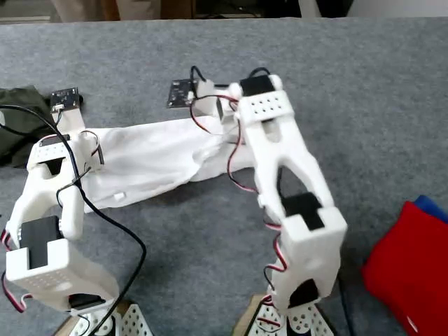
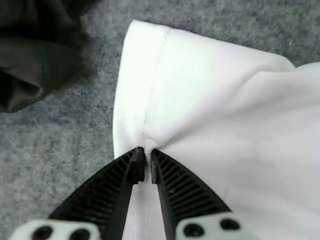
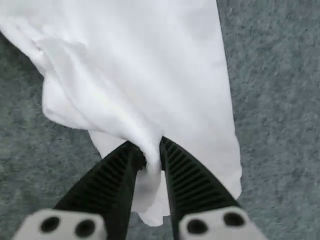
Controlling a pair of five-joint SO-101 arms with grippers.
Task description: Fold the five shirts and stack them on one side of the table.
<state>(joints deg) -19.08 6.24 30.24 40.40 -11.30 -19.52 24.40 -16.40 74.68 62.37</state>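
Two arms stand side by side at the near edge of the grey table (image 1: 364, 91): the left arm (image 1: 49, 210) and the right arm (image 1: 294, 182). A black cable (image 1: 119, 224) loops from the left arm across the bare table in front of the cloth.

Four pieces of cloth can be counted. Nearest, at the right edge of the table, lies one red shirt (image 1: 409, 262). A sliver of one blue cloth (image 1: 430, 205) shows at its far side, touching it (too little shows to tell whether it is a shirt).

In the middle, one white shirt (image 1: 154, 157) lies stretched sideways between the two arms, rumpled toward its right end. The right arm reaches over that end and hides part of it from above.

The left gripper (image 2: 145, 152) is closed to a narrow slit, pinching the stitched hem at one end of the white shirt (image 2: 225, 100). The right gripper (image 3: 150, 150) is clamped on a bunched fold of the white shirt (image 3: 140, 65), with cloth squeezed between its jaws and a loose corner hanging past them.

Farther back at the left edge, one dark green shirt (image 1: 17, 115) lies crumpled, near the white shirt's left end but apart from it, with a strip of grey table between them in the left wrist view (image 2: 30, 60).
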